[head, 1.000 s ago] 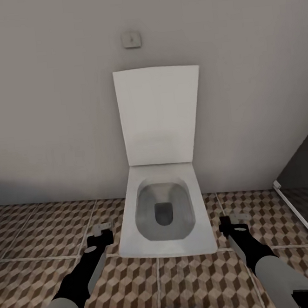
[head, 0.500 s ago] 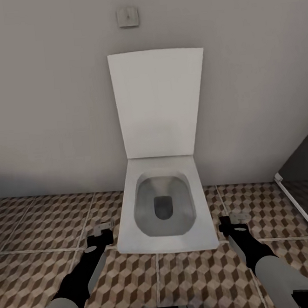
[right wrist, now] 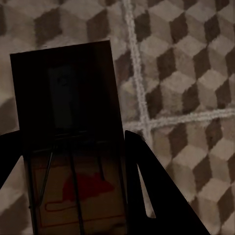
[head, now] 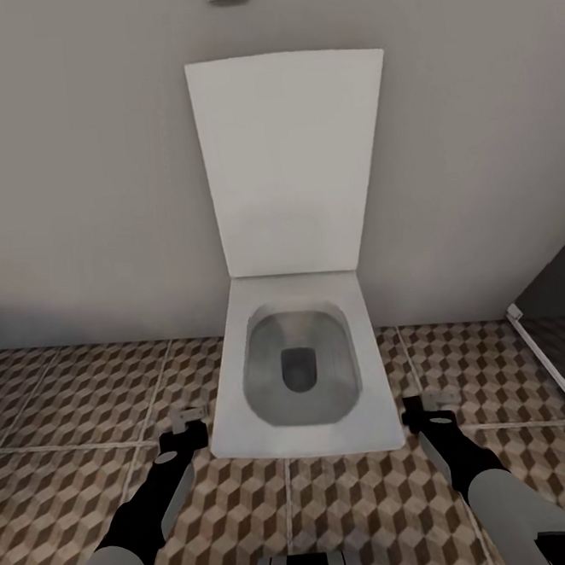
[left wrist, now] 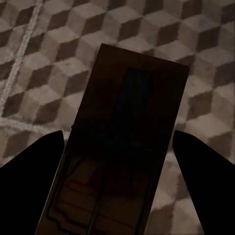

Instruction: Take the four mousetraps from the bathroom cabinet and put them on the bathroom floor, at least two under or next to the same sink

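Left wrist view had your left tool [left wrist: 117,147] clenched on a mousetrap [left wrist: 125,147]; your right tool [right wrist: 73,156] gripped another mousetrap [right wrist: 68,147], both above the bathroom floor [head: 72,421] flanking the toilet [head: 299,375]. Carrying step; next you needed a sink.

We see soft, even light in the head view, with no glare on the white toilet [head: 294,316]. The wall behind the toilet darkens into a dull shadow band where it meets the bathroom floor [head: 70,404]. The render is slightly blurred, and the wall-floor line runs nearly straight. Both wrist views are dim: each mousetrap [left wrist: 117,147] [right wrist: 73,142] is deeply shadowed, its markings barely readable.
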